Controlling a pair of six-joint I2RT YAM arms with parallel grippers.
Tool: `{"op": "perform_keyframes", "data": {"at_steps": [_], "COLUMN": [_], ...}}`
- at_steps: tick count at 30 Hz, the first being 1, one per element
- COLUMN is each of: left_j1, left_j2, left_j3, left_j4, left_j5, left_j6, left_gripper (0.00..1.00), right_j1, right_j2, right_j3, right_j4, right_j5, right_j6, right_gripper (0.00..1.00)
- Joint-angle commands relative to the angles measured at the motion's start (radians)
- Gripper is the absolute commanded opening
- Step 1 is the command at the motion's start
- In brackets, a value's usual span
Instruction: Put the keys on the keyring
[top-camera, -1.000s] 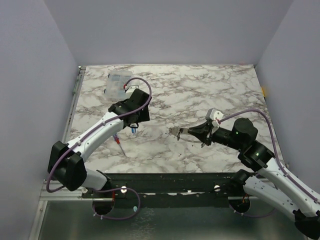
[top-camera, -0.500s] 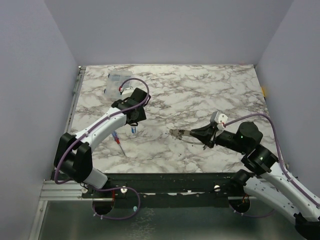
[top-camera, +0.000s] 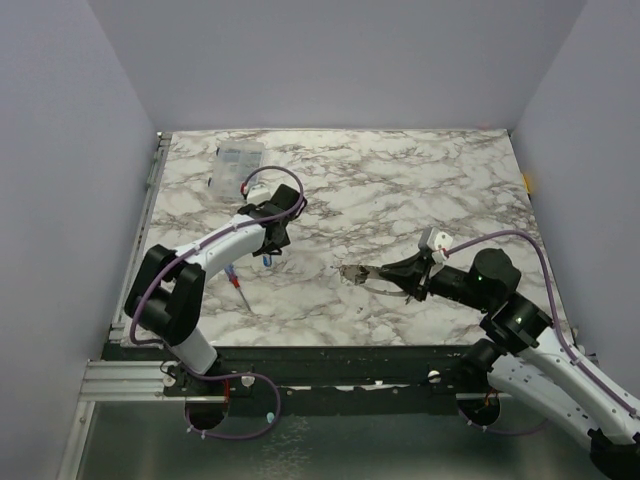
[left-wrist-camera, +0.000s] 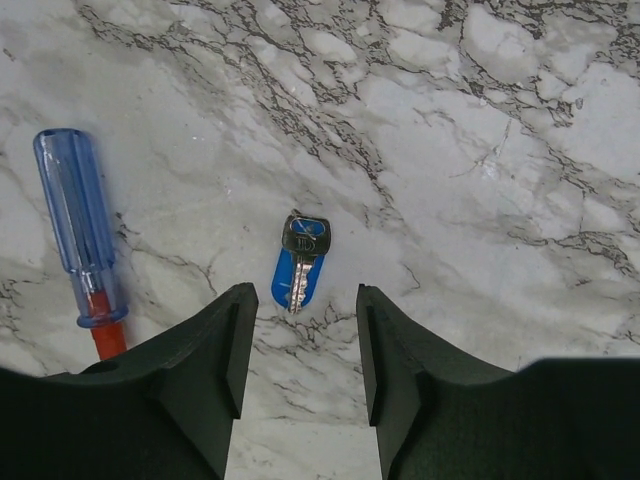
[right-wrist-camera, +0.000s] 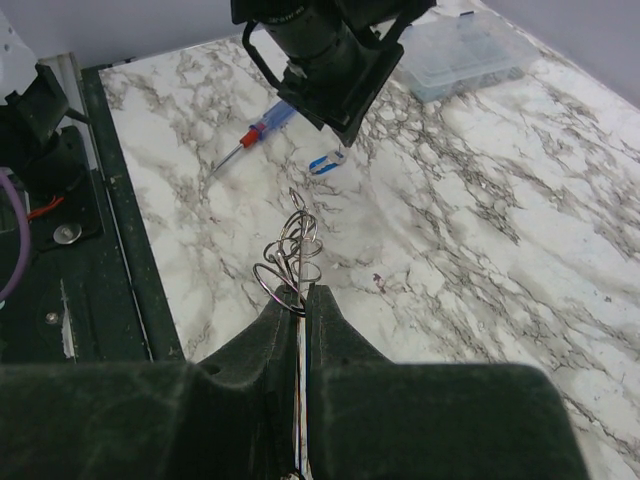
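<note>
Left gripper points down at a slant, jaws spread (arm sharply folded); right gripper reaches leftward, apparently pinched on the keyring.

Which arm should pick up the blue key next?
Left. The left hand is open and hangs just above the blue key, lined up on it. The right hand is shut on the keyring, off to the side.

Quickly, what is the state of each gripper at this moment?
Left gripper: open, holding nothing, above the blue key.
Right gripper: closed on the keyring.
</note>
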Motion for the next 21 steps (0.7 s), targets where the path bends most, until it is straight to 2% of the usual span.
{"op": "perform_keyframes", "data": {"at_steps": [1,15,21], "left_j1": [0.005,0.007,0.011], "left_j2": [0.072,0.110,0.107], "left_j3": [0.003,-0.039,-0.049], "left_j4": [0.074,0.139,0.142], "left_j5": [0.007,-0.058,-0.084], "left_j6": [-0.036,-0.058,-0.084], "left_gripper": [0.49,0.43,0.48], "right_j1": [0.004,0.006,0.005], "right_j2": [-0.011,0.010,0.017], "right_j3": [-0.003,-0.012,-0.013], "right_j4": [0.055,0.061,0.060], "right_j5": [0.001,-0.013,-0.011], "right_j6": [0.014,0.023,0.024], "right_gripper": [0.01,0.01,0.01]}}
